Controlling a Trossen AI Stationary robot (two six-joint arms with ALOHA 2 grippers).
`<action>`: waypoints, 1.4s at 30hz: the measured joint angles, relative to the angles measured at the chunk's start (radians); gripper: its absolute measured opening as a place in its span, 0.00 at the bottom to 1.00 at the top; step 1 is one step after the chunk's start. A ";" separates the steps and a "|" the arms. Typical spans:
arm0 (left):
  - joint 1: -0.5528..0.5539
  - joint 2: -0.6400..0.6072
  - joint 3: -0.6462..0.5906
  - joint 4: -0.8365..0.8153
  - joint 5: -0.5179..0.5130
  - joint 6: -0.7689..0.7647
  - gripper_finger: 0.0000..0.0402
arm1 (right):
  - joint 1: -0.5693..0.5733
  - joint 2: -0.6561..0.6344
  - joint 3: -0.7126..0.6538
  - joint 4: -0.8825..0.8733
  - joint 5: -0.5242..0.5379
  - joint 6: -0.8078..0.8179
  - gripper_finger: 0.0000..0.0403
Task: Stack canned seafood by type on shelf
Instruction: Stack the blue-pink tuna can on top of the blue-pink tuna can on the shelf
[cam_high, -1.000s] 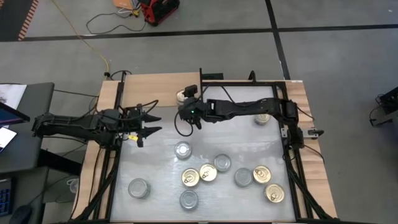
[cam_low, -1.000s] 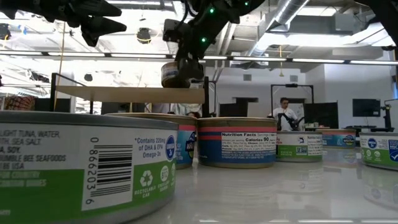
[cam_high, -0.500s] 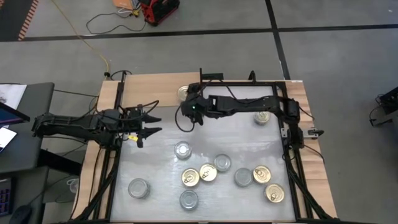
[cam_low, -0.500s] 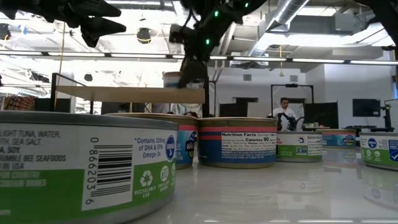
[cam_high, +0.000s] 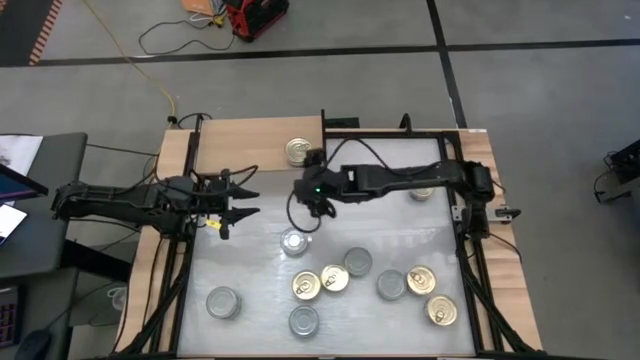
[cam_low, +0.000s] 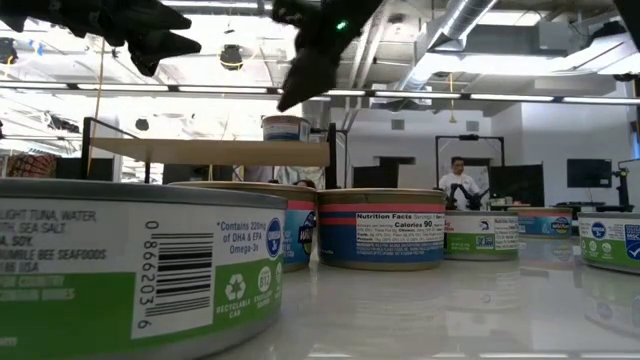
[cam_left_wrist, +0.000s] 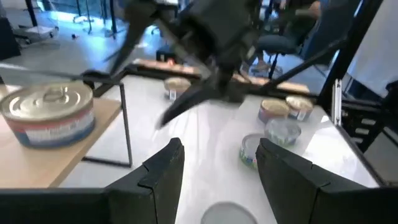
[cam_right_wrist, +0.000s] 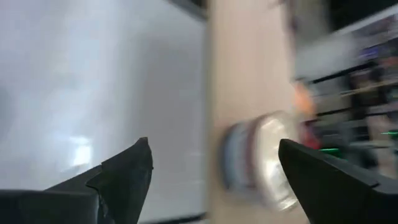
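One gold-lidded tin (cam_high: 297, 151) stands alone on the light wood shelf (cam_high: 250, 140), close to its dark upright panel. My right gripper (cam_high: 311, 166) hovers just beside and above that tin, open and holding nothing; the right wrist view shows the tin (cam_right_wrist: 261, 158) ahead, beyond my spread fingers (cam_right_wrist: 124, 177). The low view shows the tin (cam_low: 285, 128) on the shelf (cam_low: 200, 151) with the right gripper (cam_low: 295, 88) raised over it. My left gripper (cam_high: 240, 198) waits open over the table's left side. More canned seafood lies scattered on the white table, among it a silver tin (cam_high: 294, 241) and a gold one (cam_high: 306, 286).
Several tins cluster in the table's near half, gold (cam_high: 440, 311) and silver (cam_high: 224, 302) mixed. One gold tin (cam_high: 422, 190) sits partly under the right arm. The black frame rails (cam_high: 470, 250) edge the table. A person (cam_low: 458, 180) sits far behind.
My right gripper has let go of the gold-lidded tin on the shelf and has lifted and drawn back from it. The left arm has stayed still.
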 joint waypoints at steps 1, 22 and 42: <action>0.000 0.000 0.000 -0.009 0.014 0.000 0.47 | 0.004 -0.018 -0.001 -0.051 -0.056 0.056 0.94; -0.043 0.103 -0.001 -0.022 -0.002 0.097 0.47 | -0.067 -0.522 -0.715 -0.304 -0.340 0.806 0.89; -0.078 0.144 -0.001 0.117 -0.104 0.193 0.47 | -0.090 -0.367 -0.778 -0.684 -0.019 1.117 0.54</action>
